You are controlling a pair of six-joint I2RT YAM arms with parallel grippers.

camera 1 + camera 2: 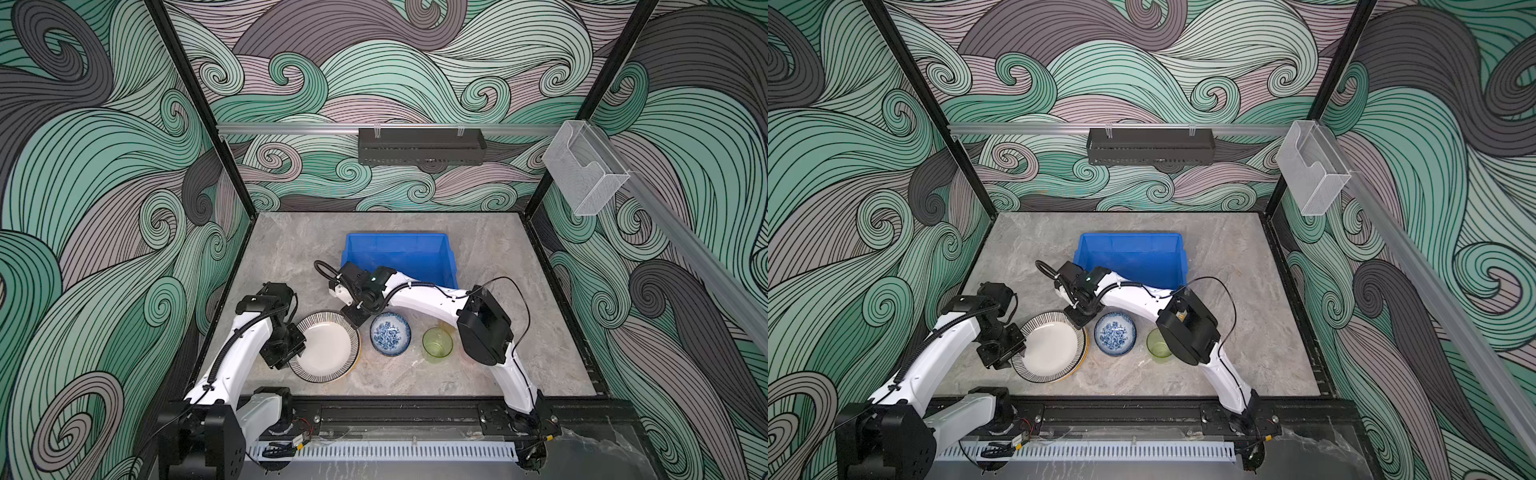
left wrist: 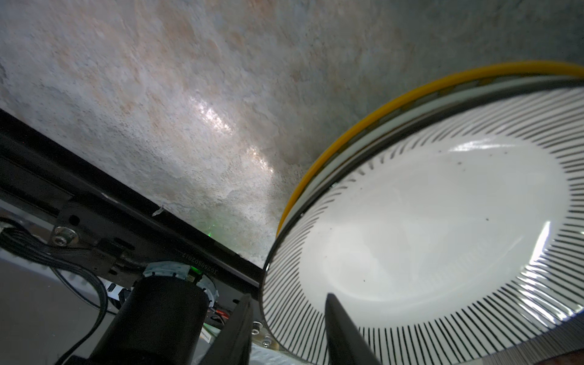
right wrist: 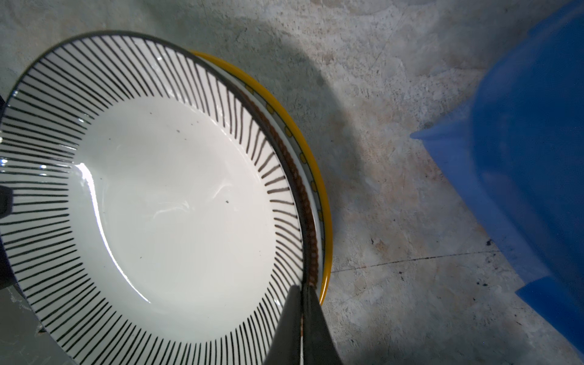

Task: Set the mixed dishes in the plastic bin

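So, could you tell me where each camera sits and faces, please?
Top views: high over the front, facing down at the table; left arm and right arm show.
Left wrist: on the left arm, facing the striped plate; left gripper shows.
Right wrist: on the right arm, facing that plate and the blue bin; right gripper pinches the rim.
Shared: both wrist views show the yellow-rimmed plate underneath.

You see a black perforated tray (image 1: 422, 145) hanging from the back rail (image 1: 291, 128), and a clear holder (image 1: 584, 168) apart from it.
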